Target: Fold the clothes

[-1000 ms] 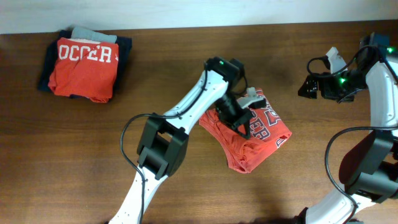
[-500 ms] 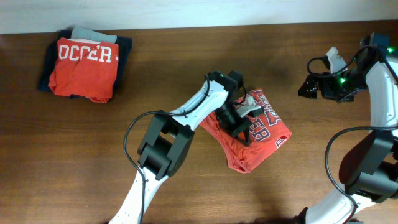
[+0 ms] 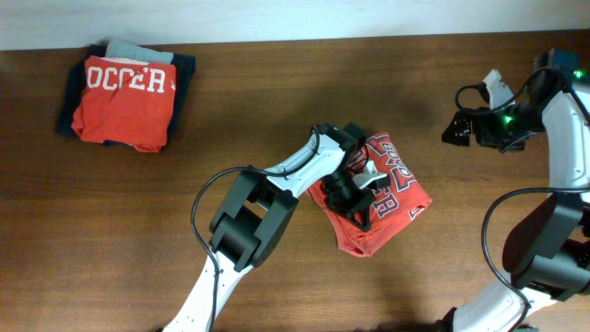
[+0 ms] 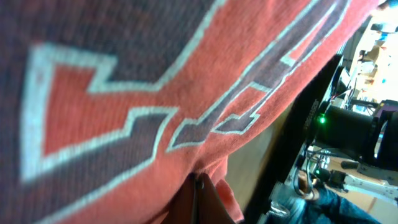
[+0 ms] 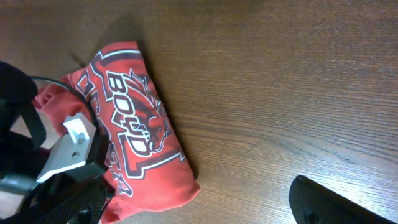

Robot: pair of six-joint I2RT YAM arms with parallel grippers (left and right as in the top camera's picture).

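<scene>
At the left wrist lens, red shirt (image 4: 186,93) fills the view: your left gripper (image 3: 355,205) is down on the folded bundle at table (image 3: 277,111) centre, likely flattening it (jaws shut). Right gripper (image 3: 458,129) waits well clear, wide open.

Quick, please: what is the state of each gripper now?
Left gripper: pressed on the red shirt, shut.
Right gripper: away from it, wide open.
</scene>
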